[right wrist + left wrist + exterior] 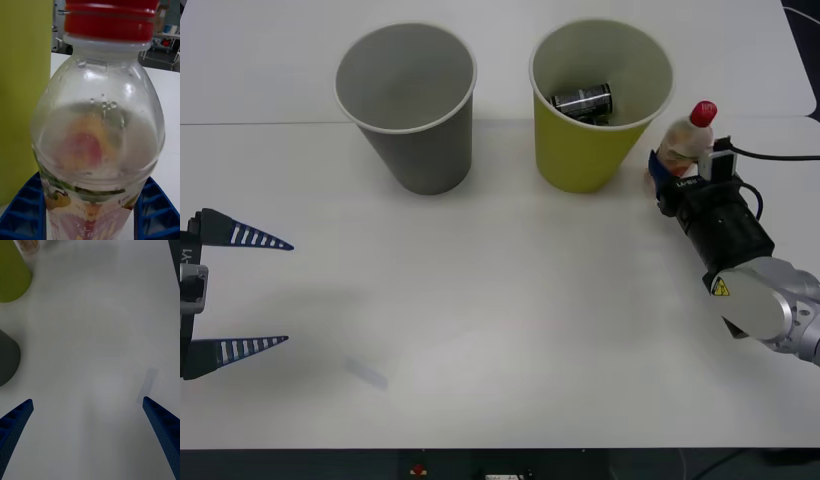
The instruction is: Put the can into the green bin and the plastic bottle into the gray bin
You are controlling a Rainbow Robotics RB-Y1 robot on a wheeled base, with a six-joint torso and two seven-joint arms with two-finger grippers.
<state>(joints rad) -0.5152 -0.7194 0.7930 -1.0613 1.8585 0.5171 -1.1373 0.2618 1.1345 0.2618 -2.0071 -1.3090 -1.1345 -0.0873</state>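
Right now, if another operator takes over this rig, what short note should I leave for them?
Right gripper: shut on the plastic bottle, which is upright just right of the green bin; blue fingers press both sides of it.
Left gripper: open, idle at the table's left edge.
Done: the can lies inside the green bin.
Left: carry the bottle past the green bin to the gray bin on its left and release it there.

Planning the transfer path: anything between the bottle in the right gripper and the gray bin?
Yes. The green bin, with the can inside, stands directly between the plastic bottle held by the right gripper and the gray bin.
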